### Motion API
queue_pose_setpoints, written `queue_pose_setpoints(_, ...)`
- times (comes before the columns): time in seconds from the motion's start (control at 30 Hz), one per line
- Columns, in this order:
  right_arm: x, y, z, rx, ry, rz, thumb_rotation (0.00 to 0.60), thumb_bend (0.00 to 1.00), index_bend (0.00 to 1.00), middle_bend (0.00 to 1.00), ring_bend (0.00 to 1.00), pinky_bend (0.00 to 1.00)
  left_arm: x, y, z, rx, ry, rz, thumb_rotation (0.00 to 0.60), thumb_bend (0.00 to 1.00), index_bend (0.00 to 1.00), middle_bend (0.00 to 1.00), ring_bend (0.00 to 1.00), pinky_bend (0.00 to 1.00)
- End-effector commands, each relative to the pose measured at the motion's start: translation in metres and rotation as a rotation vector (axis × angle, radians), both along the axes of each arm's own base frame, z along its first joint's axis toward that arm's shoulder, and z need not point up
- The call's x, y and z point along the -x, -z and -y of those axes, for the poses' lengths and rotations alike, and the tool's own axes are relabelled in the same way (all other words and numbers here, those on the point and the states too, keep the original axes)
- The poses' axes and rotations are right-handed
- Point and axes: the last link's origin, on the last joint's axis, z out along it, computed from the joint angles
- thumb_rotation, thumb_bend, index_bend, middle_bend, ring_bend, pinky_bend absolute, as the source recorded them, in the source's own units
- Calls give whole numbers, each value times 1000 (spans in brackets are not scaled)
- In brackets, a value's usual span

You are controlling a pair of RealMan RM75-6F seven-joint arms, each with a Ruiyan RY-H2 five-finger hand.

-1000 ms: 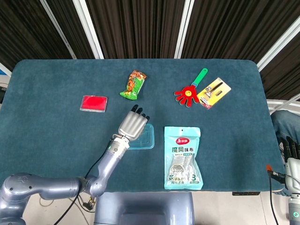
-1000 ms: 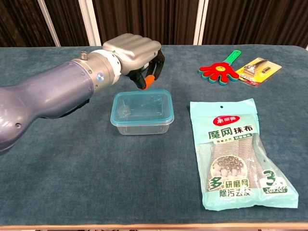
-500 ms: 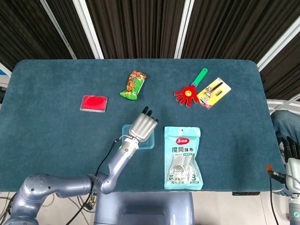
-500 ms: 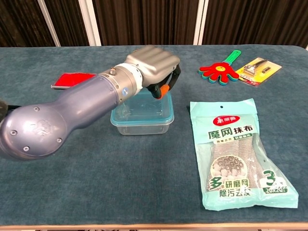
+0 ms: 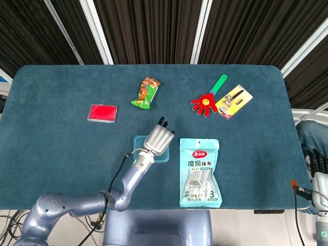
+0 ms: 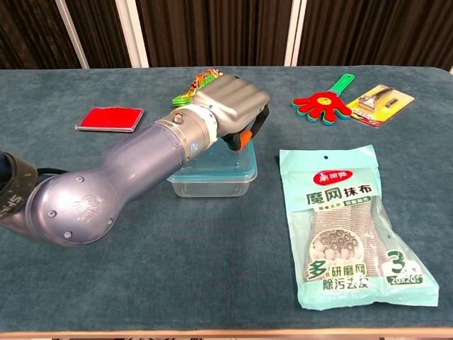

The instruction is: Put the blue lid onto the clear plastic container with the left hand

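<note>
The clear plastic container (image 6: 212, 183) stands at the table's middle, and the blue lid (image 6: 228, 164) lies flat on top of it. My left hand (image 6: 230, 105) hovers low over the lid's far right part with its fingers curled down and nothing held; whether it touches the lid I cannot tell. From the head view the left hand (image 5: 158, 137) covers the right half of the container (image 5: 139, 144). My right hand (image 5: 319, 166) hangs off the table's right edge, fingers straight and apart, holding nothing.
A scrubber packet (image 6: 350, 227) lies just right of the container. A red card (image 6: 110, 118) is at the left, a snack bag (image 5: 146, 92) behind the container. A toy hand clapper (image 6: 325, 105) and a packaged tool (image 6: 379, 100) lie at the far right.
My left hand has moved a little to the right, from beside the container's far left corner to over its right part. The forearm now hides the container's left side in the chest view.
</note>
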Motion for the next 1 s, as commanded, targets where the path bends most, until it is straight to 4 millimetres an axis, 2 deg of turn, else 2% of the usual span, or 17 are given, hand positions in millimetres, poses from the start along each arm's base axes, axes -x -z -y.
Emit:
queue_pose_setpoints(0.03,0,0,-1,0,2,1,600,339,0,14,0,0,2,1,0,-5,4,-8,600,542,685,613,265,166)
queue_pose_setpoints(0.47,1,1,-1,-1,2,2,600,339,0,14,0,0,14,0,-3,-33,3,-7,600,542,689,618,265,166)
queue_pose_setpoints(1.0,2,0,-1,1,5,1,600,338,0,15,0,0,23,10,-1,-14,-6,-38,600,542,689,618,265,166)
